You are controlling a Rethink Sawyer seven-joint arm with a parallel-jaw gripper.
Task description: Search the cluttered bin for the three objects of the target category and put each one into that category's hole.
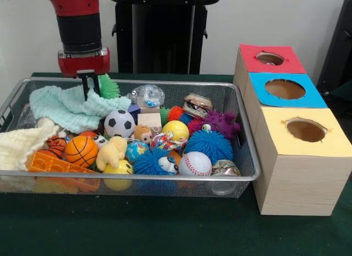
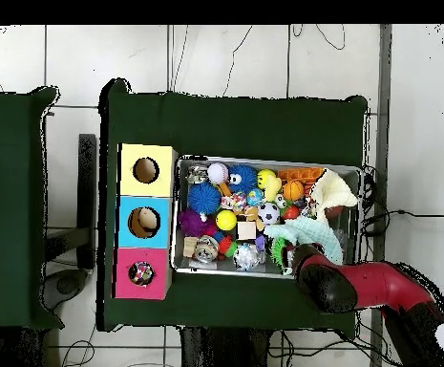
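Dark green cloth covered the table (image 1: 165, 234), with a pale wall behind and white floor tiles showing around it from above. On it sat a wire-mesh bin (image 1: 250, 157) heaped with toys, and beside that a wooden box with three holes, its tops coloured red (image 1: 271, 59), blue (image 1: 285, 90) and yellow (image 1: 306, 130).

The gripper (image 1: 92, 86) hung low over the bin's far corner, its dark fingers down at a mint-green knitted cloth (image 1: 69, 108). They seemed to pinch or press into a fold of it, but whether they were together, apart, or clamped on the cloth I could not tell. Just beside the gripper stood a green spiky ball (image 1: 109, 86); a cream cloth (image 1: 19, 146) lay below it at the bin's end.

Which category was wanted was not shown. Judging by the overhead view, something small and mixed in colour lay inside the red hole (image 2: 141, 273), while the blue and yellow holes looked empty, so perhaps one or more objects had gone in and the search was unfinished. Plenty remained: a soccer ball (image 1: 119, 123), basketball (image 1: 81, 151), baseball (image 1: 194, 163), blue fuzzy balls (image 1: 210, 144), a purple spiky creature (image 1: 221, 122) and a wooden block (image 1: 149, 119), all away from the gripper toward the box.

No brand, label or readable writing appeared anywhere.
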